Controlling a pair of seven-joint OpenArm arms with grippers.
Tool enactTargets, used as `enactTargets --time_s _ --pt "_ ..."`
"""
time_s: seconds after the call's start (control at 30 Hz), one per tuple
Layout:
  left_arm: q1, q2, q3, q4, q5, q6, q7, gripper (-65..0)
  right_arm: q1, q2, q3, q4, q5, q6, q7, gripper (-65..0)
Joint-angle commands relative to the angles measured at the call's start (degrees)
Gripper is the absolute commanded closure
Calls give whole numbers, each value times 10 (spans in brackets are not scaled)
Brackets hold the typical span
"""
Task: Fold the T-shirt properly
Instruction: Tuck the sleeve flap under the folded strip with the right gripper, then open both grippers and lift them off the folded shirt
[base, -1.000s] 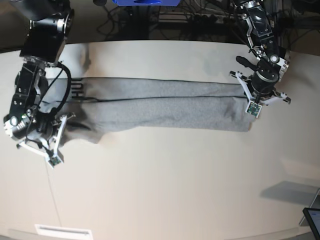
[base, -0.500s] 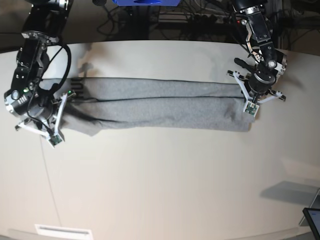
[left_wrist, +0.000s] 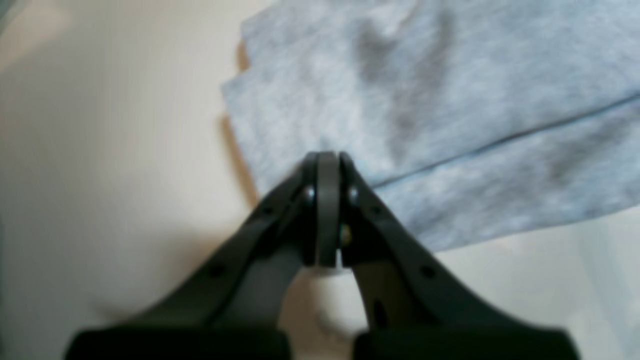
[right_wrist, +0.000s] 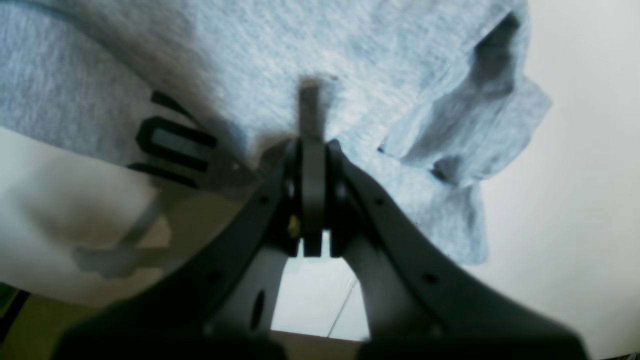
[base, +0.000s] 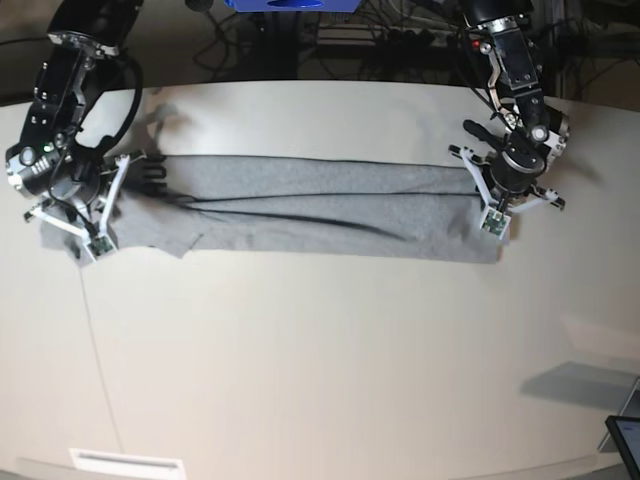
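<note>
shirt (base: 320, 205): laid as a long band across upper table (base: 320, 380) | lengthwise folds made, crosswise folds judged left | left tool (base: 497, 205), right tool (base: 95, 230): clamped closed at shirt ends
</note>
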Motion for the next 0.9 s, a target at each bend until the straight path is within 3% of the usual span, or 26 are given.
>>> enactTargets --time_s 0.0,0.47,0.73,0.87 --pt "-5 -4 -2 9 1 5 -9 0 4 4 3 8 2 1 6 0" --pt "2 -6 -7 13 1 5 -9 0 -12 -6 4 6 0 1 7 0" --pt "2 -6 -7 13 1 5 -9 0 -19 -6 67 -14 0 1 7 -6" --pt "2 -6 -5 13 1 5 -9 0 -19 -6 69 -16 0 1 7 -158"
